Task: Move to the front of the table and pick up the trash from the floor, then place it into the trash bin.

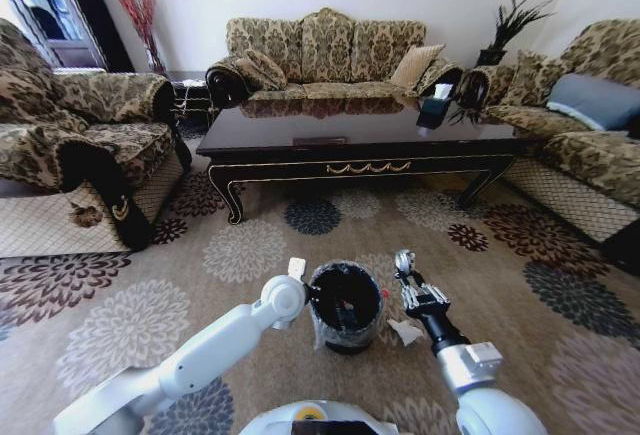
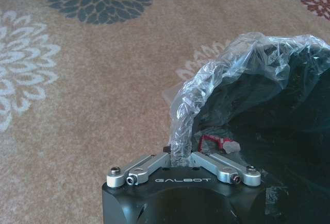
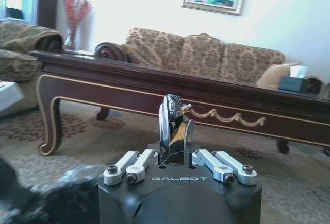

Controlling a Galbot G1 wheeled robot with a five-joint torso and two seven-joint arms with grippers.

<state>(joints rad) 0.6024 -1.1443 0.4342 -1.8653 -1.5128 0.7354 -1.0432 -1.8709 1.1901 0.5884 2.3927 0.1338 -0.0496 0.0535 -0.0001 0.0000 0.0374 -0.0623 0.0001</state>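
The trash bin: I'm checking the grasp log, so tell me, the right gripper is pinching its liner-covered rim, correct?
Not quite. It is the left gripper that pinches the liner-covered rim of the trash bin, as the left wrist view shows. The right gripper stands beside the bin, holding a small silver-and-black item.

The word "GALBOT" in pale capital letters is printed on the black body of the left gripper (image 2: 180, 158), just below its silver finger links. The same "GALBOT" lettering appears on the black body of the right gripper (image 3: 172, 131). No other text is readable.
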